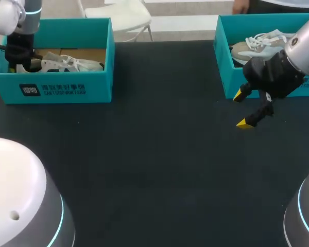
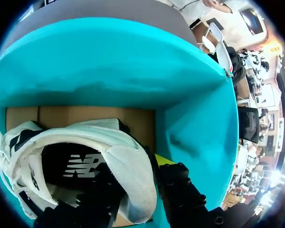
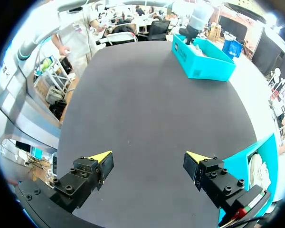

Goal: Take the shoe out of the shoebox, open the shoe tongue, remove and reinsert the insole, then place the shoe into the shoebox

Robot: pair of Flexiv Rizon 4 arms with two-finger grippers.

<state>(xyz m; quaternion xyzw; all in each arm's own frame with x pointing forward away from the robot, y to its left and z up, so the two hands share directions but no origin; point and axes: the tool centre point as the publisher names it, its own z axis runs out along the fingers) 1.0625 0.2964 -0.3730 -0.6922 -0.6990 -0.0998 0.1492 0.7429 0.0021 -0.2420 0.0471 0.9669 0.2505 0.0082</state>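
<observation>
The shoe [image 1: 87, 65] lies inside the teal shoebox [image 1: 100, 87] at the far left of the black tabletop [image 1: 154, 159]. Its long axis runs along the box's long side, with the heel at the left end and the toe toward the middle of the tabletop. It is white mesh with black parts and white laces [image 1: 62, 63]. A light logo [image 2: 83, 166] shows on the dark insole [image 2: 54, 159] (I do not read it), and the box front carries white print [image 1: 51, 91]. The left hand [image 2: 133, 168] grips the heel wall, one finger inside the collar and one outside. The right hand [image 1: 241, 109] hangs open over the tabletop, just beside a second teal shoebox [image 1: 224, 77] that holds a pale shoe [image 1: 257, 43].
</observation>
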